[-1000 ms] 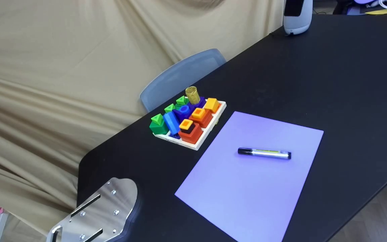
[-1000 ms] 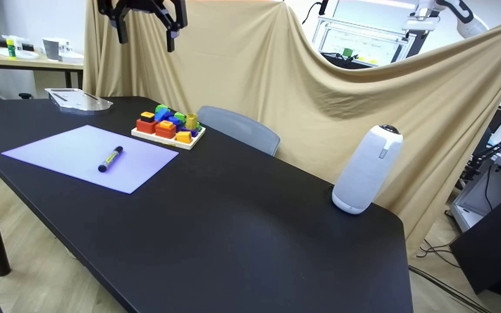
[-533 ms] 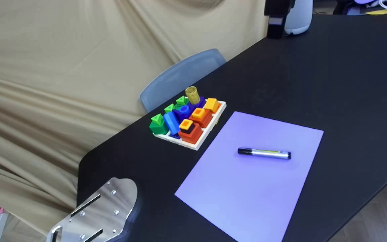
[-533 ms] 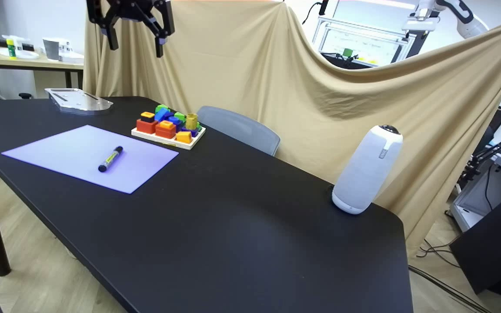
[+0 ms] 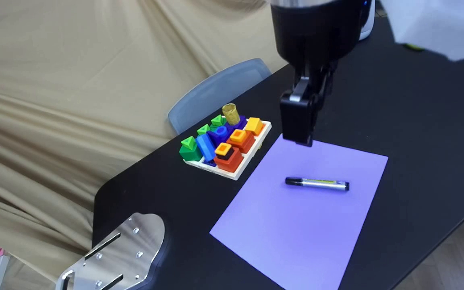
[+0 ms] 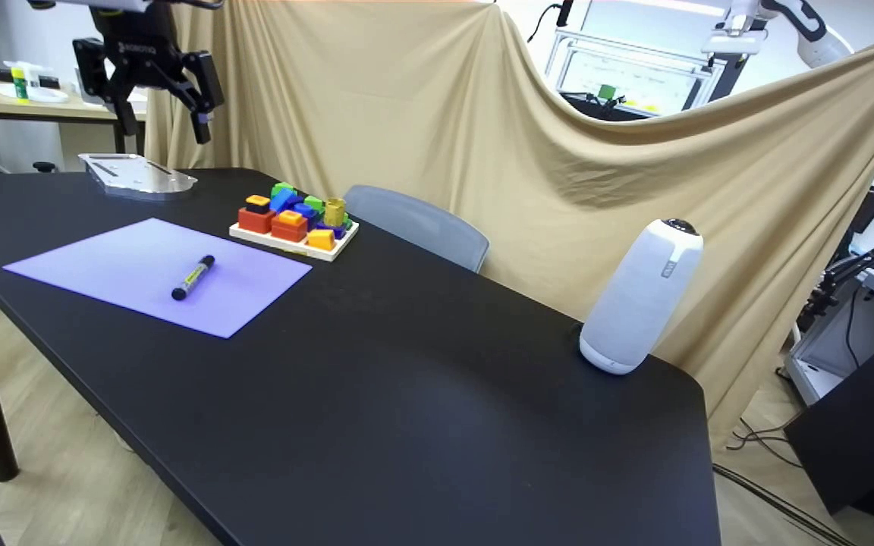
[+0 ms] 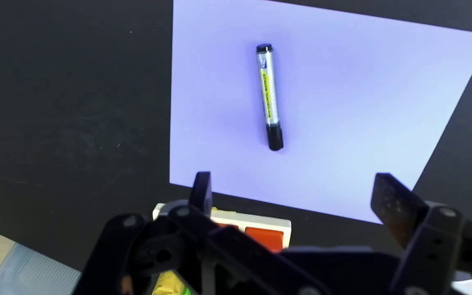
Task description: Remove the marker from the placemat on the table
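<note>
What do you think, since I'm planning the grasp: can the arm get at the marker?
Probably yes: the gripper is open, nothing covers the marker on the placemat, and the block tray stands apart.

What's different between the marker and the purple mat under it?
The marker is a thin stick; the mat is a flat sheet. The marker is much smaller than the mat. The marker is black, silver and yellow, while the mat is plain purple. The marker lies on the mat; the mat lies on the table. Both are free of the gripper.
</note>
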Robot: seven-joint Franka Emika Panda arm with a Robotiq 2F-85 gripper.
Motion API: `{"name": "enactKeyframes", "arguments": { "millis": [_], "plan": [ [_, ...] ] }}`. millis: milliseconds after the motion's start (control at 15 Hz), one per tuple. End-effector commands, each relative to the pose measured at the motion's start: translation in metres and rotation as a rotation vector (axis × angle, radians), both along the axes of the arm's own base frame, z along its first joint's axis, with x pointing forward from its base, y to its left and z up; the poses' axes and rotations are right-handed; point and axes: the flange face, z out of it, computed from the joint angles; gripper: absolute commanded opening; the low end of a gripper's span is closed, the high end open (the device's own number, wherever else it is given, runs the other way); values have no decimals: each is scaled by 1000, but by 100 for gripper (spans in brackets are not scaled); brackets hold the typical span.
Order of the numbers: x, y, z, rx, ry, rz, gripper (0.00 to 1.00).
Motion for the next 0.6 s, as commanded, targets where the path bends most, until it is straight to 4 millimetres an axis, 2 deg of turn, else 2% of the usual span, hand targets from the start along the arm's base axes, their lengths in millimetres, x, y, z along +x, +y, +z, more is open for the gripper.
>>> {"name": "enactKeyframes", "arguments": {
  "millis": [0, 133, 333, 533],
  "plan": [
    [-2, 3, -7, -2, 5, -3, 100],
    [-2, 4, -15, -2, 19, -1, 100],
    [-1, 3, -13, -1, 15, 0, 100],
    [6, -7, -29, 11, 38, -21, 100]
  ]
}}
